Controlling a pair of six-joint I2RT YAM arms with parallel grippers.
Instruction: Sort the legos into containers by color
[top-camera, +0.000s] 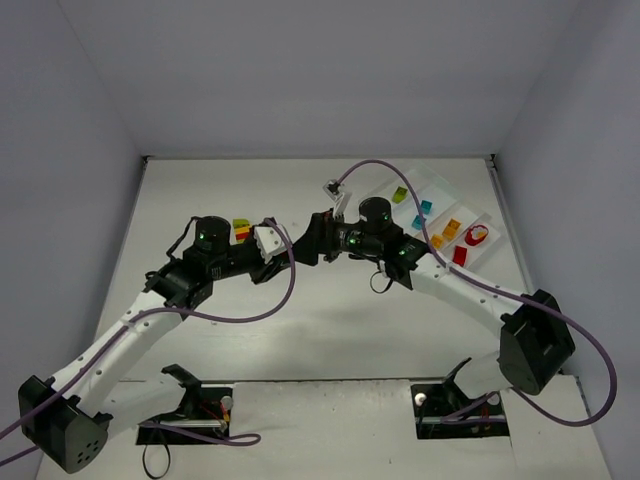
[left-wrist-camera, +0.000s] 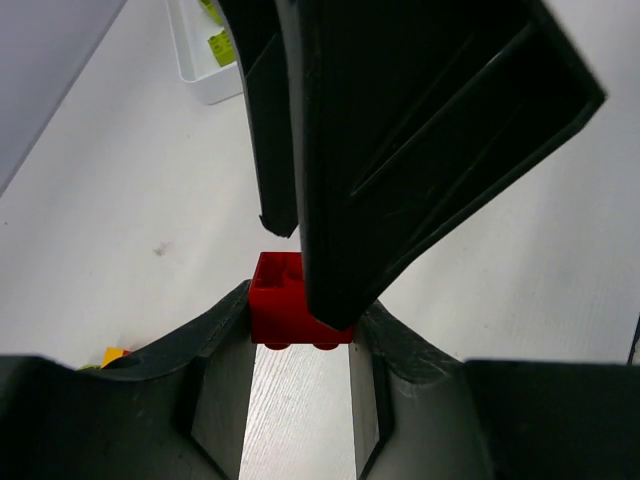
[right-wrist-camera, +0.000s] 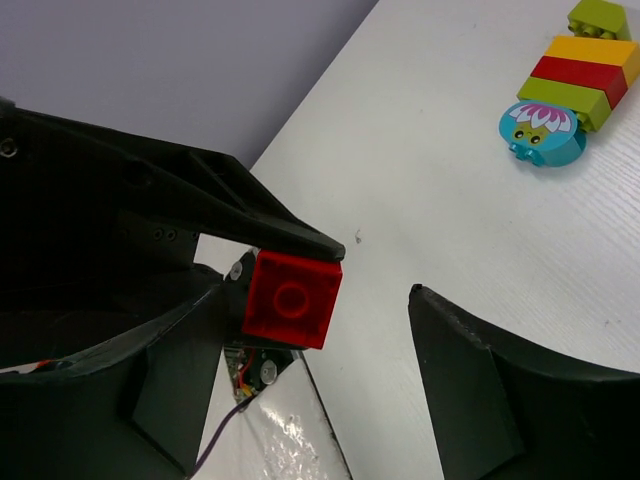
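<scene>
So basically this is a mid-air handoff over the middle of the tabletop (top-camera: 330, 330). Going left to right in the top view: the left arm comes in from the lower left. Its pincer (left-wrist-camera: 300, 318) is clamped on a red brick (right-wrist-camera: 292, 298), squeezing it by the sides, and the brick is lifted clear of the surface. Just above-left of that, a small stack of unsorted bricks (top-camera: 242, 230) sits on the tabletop.

Right of centre, the right pincer (right-wrist-camera: 325, 300) is nose to nose with the left one. Its jaws stand apart on either side of the brick, not gripping it.

Over at the upper right is the white tray (top-camera: 438, 184). It's got green, teal, orange and red pieces in separate lanes, and the reds are in the lane nearest the right arm.

My guess at the next move: the right pincer needs to close squarely on the brick's free faces before the left lets go. Then it's a swing over to the red lane. It's a tiny part, so a sloppy close could pop it loose.
</scene>
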